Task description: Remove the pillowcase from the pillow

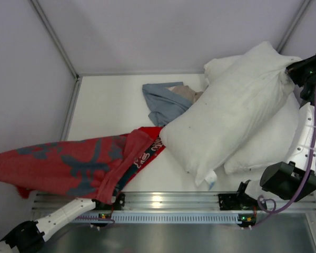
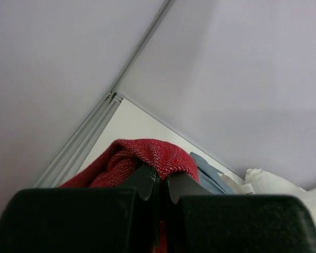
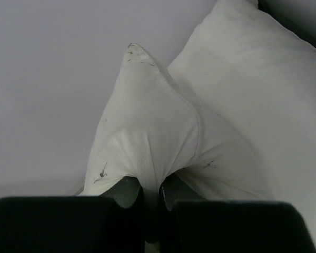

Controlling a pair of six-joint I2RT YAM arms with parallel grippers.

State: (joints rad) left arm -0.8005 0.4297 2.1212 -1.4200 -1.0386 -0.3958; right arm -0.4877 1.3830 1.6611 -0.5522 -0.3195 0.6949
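Pale walls [image 1: 163, 31] enclosed a white table [image 1: 110, 105], where the tagged pillow [image 1: 226, 110] lay across a second pillow [image 1: 268, 147], one corner pinched by the right gripper [image 3: 151, 192]; the left gripper [image 2: 160, 184] clamped the red pillowcase [image 1: 68, 163], stretched past the table's left edge, a grey-blue cloth [image 1: 160, 103] behind
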